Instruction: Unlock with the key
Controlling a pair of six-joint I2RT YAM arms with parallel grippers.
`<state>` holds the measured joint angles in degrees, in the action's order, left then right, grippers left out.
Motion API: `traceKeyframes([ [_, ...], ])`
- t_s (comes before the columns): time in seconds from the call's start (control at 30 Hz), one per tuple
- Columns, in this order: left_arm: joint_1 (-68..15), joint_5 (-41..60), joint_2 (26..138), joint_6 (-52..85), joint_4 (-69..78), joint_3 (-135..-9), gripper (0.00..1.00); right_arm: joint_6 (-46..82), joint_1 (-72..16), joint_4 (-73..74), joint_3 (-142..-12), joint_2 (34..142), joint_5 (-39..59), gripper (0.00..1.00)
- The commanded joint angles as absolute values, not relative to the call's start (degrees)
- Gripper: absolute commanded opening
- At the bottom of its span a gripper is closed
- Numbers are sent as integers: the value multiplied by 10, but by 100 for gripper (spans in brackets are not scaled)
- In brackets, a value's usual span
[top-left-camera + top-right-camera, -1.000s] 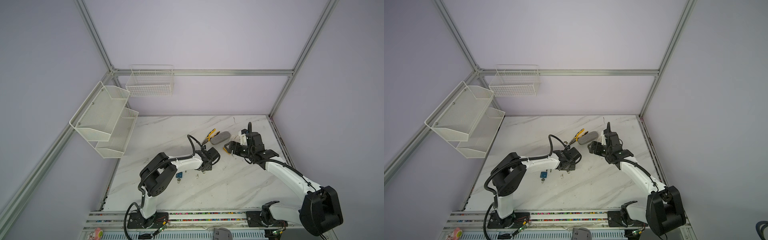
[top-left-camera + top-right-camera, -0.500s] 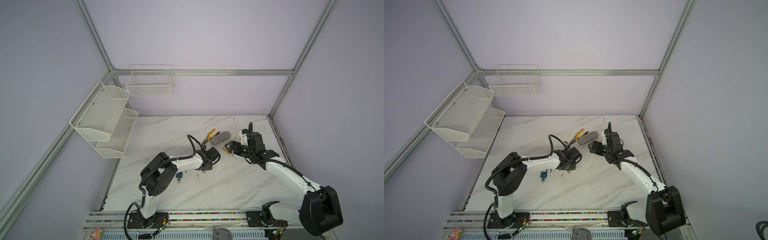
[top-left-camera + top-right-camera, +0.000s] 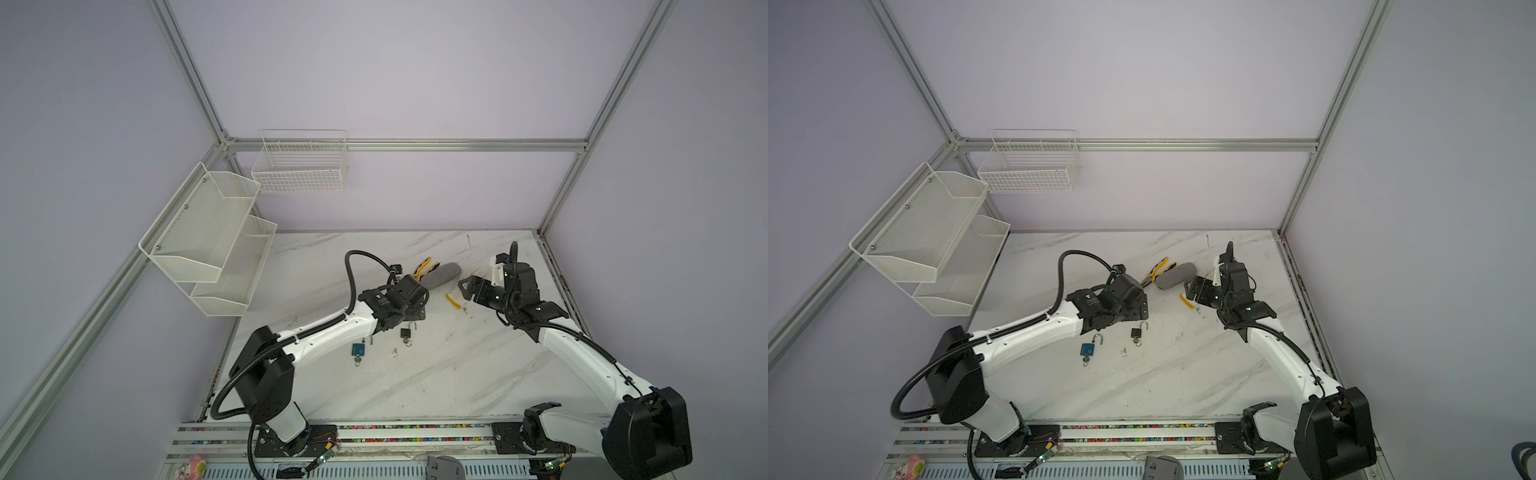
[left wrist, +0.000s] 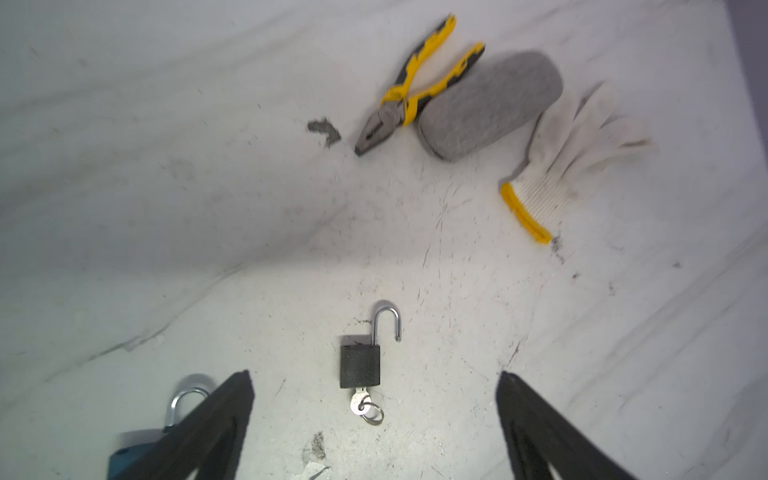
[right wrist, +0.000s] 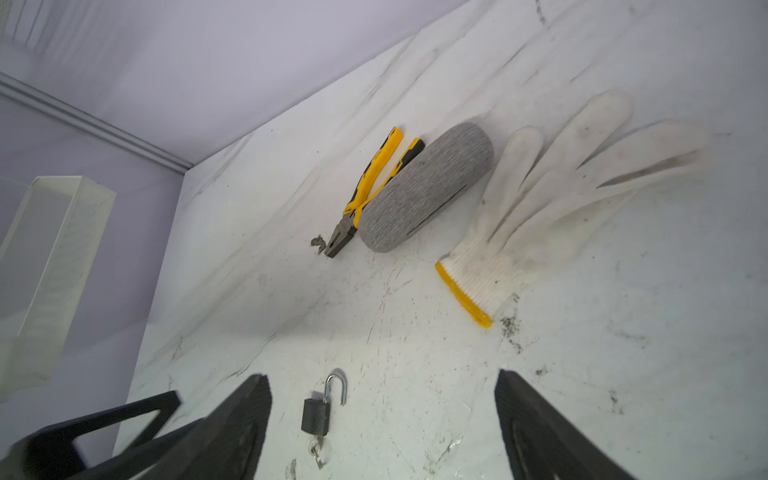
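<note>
Lying flat on the marble tabletop point(image 3: 457, 374), the black padlock point(image 3: 405, 332) is seen just below the left claw point(image 3: 412, 308) in both top views, a little right of the frame's centre. Its shackle point(image 4: 386, 320) is swung out of the body, and the key point(image 4: 358, 402) is seated in the keyhole with a small ring hanging from it. In the left wrist view the claw's two dark fingers point(image 4: 232, 399) are spread wide, with the padlock lying between and beneath them, touched by neither. Nothing is pinched.

A blue padlock point(image 3: 1087, 349) is found to the lower left of the black one in a top view, near it but apart, partly hidden behind one finger in the left wrist view.

The right claw point(image 3: 467, 286) is held to the upper right of the black padlock, well apart from it, and its fingers point(image 5: 249, 399) are likewise spread with nothing gripped. Yellow-handled pliers point(image 4: 415, 83), a grey oval case point(image 4: 490, 104) touching them, and a white glove point(image 4: 573, 145) with a yellow cuff are laid beyond the padlock, between the two claws and toward the upper part of the top views.
</note>
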<state>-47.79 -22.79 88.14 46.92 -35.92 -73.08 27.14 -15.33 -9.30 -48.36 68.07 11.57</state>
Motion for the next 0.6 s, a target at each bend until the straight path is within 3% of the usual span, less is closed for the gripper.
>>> traceKeyframes([
  [0.0, -435, -329, 776, 419, -372, -681, 100, 281, -132, -59, -498, 658, 9, 92],
  [0.1, -358, -366, 695, 361, -342, -622, 100, 277, -121, -16, -480, 650, -104, 97],
  [0.27, -202, -430, 620, 231, -217, -504, 100, 273, -100, 104, -415, 682, -287, 97],
  [0.4, -77, -379, 628, 169, -31, -391, 100, 230, -84, 248, -363, 744, -356, 97],
  [0.57, -33, -336, 704, 68, 267, -268, 100, 162, -74, 415, -330, 846, -393, 97],
])
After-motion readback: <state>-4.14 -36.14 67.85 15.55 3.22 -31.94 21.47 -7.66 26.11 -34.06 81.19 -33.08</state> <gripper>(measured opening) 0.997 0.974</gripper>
